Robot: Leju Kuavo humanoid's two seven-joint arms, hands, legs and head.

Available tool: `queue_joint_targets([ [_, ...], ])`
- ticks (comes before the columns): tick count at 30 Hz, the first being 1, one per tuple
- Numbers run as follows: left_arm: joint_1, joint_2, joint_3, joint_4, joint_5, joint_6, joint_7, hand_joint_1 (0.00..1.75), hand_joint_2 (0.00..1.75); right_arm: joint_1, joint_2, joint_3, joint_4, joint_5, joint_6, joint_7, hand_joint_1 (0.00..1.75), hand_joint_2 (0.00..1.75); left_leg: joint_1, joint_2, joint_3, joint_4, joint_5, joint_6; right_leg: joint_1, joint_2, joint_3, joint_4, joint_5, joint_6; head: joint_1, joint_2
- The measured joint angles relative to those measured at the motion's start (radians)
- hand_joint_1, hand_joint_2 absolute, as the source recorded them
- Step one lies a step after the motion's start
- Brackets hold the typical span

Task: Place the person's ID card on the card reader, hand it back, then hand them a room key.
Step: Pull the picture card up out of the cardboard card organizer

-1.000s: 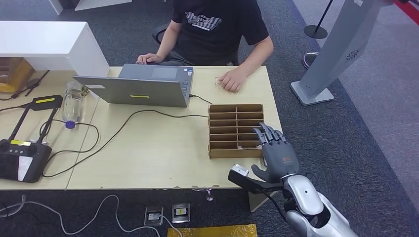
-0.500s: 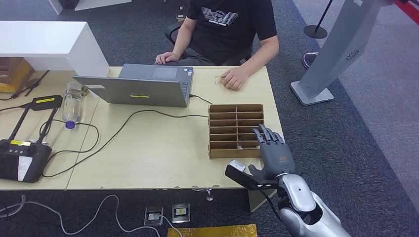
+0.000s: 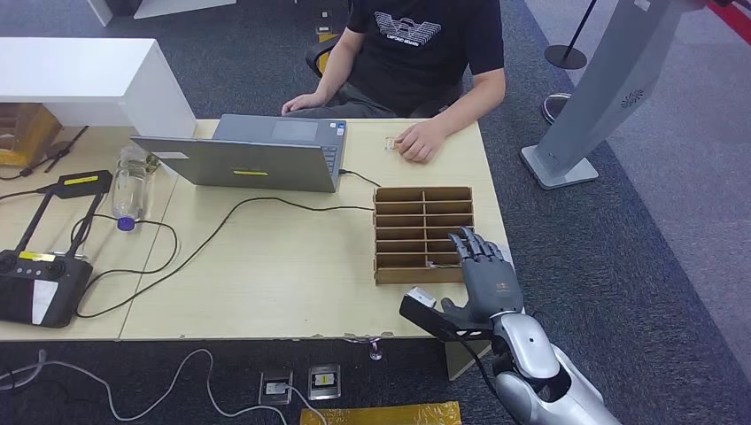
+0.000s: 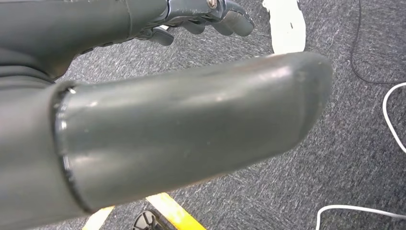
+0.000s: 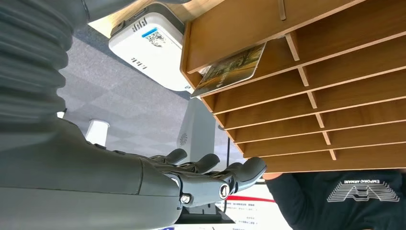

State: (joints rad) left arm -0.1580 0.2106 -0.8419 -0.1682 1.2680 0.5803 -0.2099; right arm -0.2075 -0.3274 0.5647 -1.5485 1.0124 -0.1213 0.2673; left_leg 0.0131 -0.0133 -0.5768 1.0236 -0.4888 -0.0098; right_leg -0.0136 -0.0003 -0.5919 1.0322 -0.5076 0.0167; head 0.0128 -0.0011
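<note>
Cardboard rack (image 3: 422,234) is sitting just ahead of my right hand (image 3: 485,276), which is hovering empty, fingers spread; I'm judging the room key (image 5: 231,70), in its slot, still needs fetching.

Table (image 3: 292,283) bears laptop (image 3: 243,161), rack (image 3: 422,233).

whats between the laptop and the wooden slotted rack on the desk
In the head view, bare desk top crossed by a black cable that runs from the laptop towards the wooden slotted rack. Nothing else sits in that stretch.
</note>
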Motion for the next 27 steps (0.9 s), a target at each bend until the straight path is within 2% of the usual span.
queue_joint_targets([
  [27, 0.0, 0.005, 0.0, 0.0, -0.013, -0.008, -0.003, 0.0, 0.0, -0.024, 0.052, 0.015, 0.073, 0.018, -0.039, -0.011, 0.0, 1.75, 0.0, 0.0, 0.0, 0.0, 0.0, 0.0, 0.0, 0.0, 0.0, 0.0, 0.0, 0.0, 0.0, 0.0],
])
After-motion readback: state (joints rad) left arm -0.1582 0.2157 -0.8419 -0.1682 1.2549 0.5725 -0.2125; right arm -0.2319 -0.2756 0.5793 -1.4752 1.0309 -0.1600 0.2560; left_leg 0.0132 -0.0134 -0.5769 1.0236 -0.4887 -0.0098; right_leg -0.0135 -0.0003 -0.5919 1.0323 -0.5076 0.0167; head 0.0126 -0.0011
